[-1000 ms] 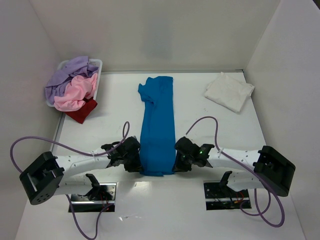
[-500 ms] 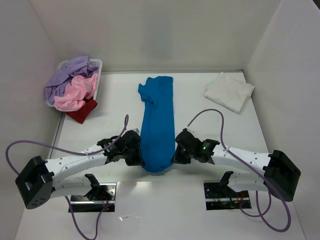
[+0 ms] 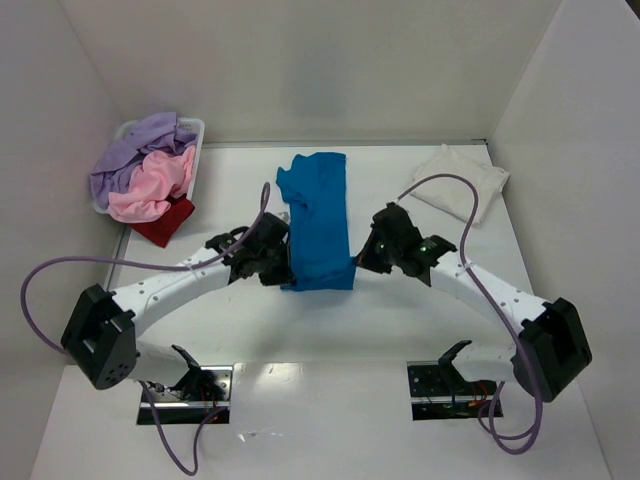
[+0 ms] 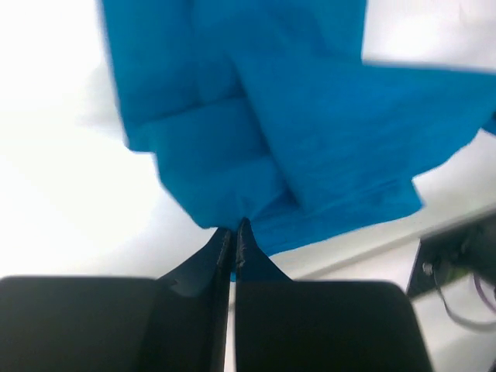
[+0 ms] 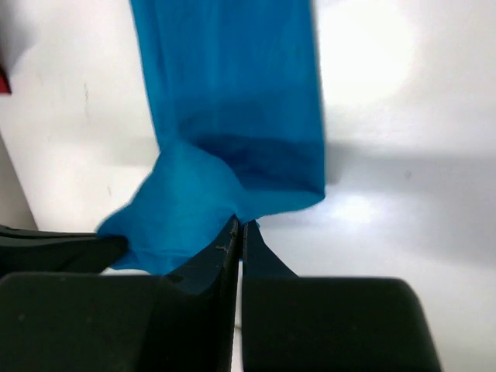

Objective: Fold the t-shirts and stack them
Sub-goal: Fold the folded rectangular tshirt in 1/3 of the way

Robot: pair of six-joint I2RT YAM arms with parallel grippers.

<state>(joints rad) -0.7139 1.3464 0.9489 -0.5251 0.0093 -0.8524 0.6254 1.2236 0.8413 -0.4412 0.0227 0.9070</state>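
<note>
blue t-shirt [image 3: 318, 215]: lying on the table [image 3: 420, 320] as a narrow folded strip, collar end at the far side, near end being lifted off the surface.
long axis: running straight away from the arm bases toward the back wall; the near hem is crossing it at right angles.
left gripper [image 3: 287, 270]: sitting at the blue t-shirt's near-left corner, jaws squeezed tight and pinching that corner of cloth; the wrist view is showing blue fabric caught right at the tips.
right gripper [image 3: 359, 262]: mirroring it at the blue t-shirt's near-right corner, jaws clamped on cloth there too.
which arm is nearer: neither, each is holding its own side edge, level with the other.
key relation: the rest of the strip is lying beyond both pincers, directly ahead along the long axis, so I'm judging the next move as carrying the hem forward over it toward the collar.
risk: one side running ahead would be skewing the fold.
white t-shirt [image 3: 460, 182]: lying folded, well apart to the blue t-shirt's far right.
basket [image 3: 197, 126]: well apart to the blue t-shirt's far left, holding the lavender t-shirt [image 3: 135, 152] and pink t-shirt [image 3: 152, 185]; the dark red t-shirt [image 3: 165, 222] is spilling out.
</note>
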